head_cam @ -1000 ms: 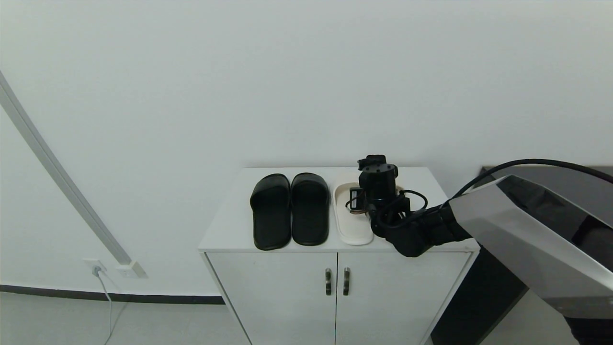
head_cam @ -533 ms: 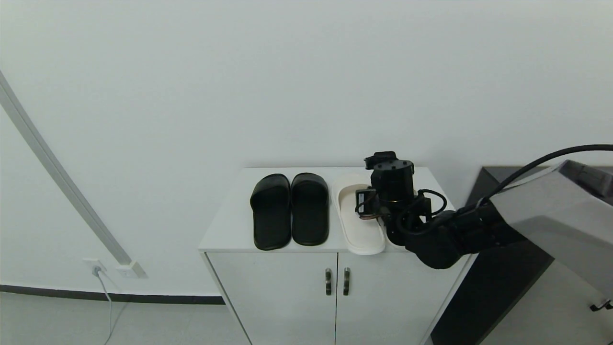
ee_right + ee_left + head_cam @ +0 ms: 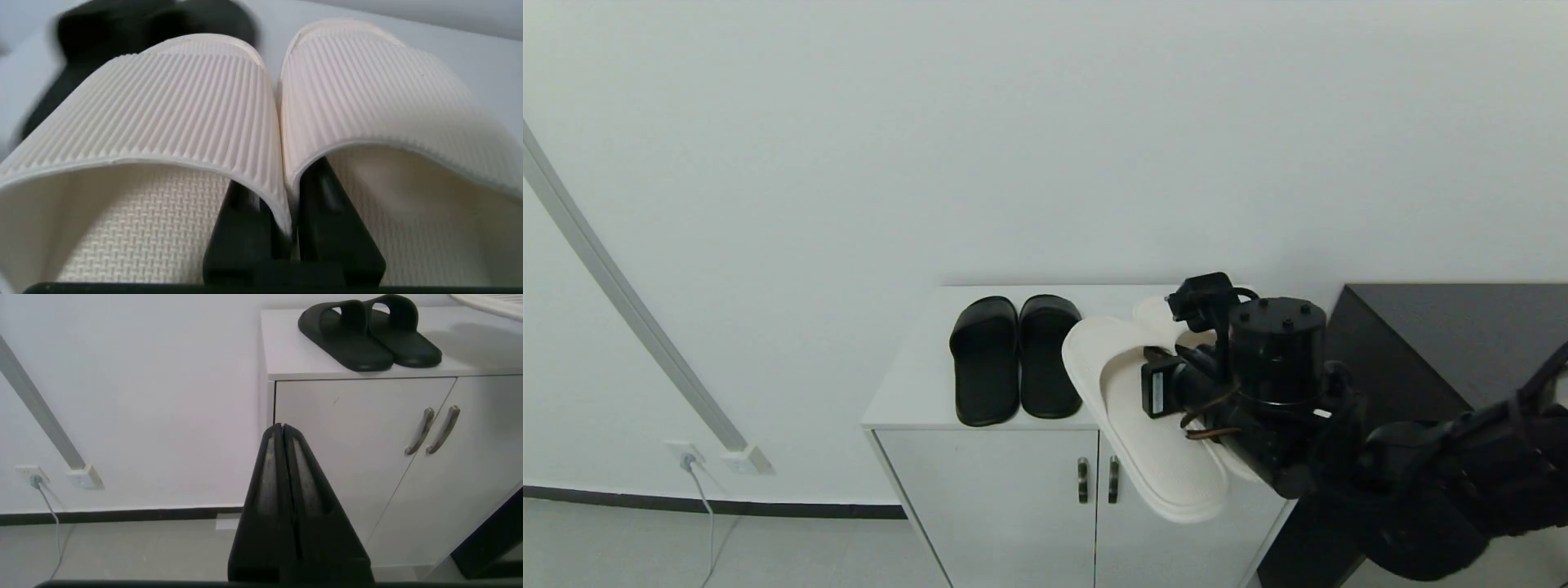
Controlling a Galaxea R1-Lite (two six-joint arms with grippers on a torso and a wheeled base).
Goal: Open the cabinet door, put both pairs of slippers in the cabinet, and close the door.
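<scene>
And the right end effector (image 3: 282, 200) has the white slippers (image 3: 1152, 449)! The wrist view tells it plainly: one black finger (image 3: 241, 224) sits under each strap, and the two inner strap edges are pinched tight between them, so both shoes hang from a single grip. From the head view the pair is up off the cabinet top (image 3: 907, 392), tilted, its insoles turned upward. It is carried out past the front edge, in front of the right-hand door (image 3: 1176, 539).

Over on the left half of that top, the black slippers (image 3: 1017, 359) sit flat, side by side and touching. Their straps are toward the wall and their heels at the front edge. They lie just beside the raised white pair, and nothing is gripping them.

Look down at the cabinet (image 3: 988, 506): both doors are shut, and the two dark handles (image 3: 1082, 479) stand upright, close together at the centre seam.

The left end effector (image 3: 282, 437) is held nearly level, out in front of the cabinet and off to its left side. Its fingers are pressed flat together with nothing between them.

Around the scene, a wall socket (image 3: 684, 452) with a cable plugged in sits low on the wall at the left. A slanted cable duct (image 3: 621, 294) runs down to it, and a dark unit (image 3: 1445, 327) stands a gap away from the cabinet's right side.
</scene>
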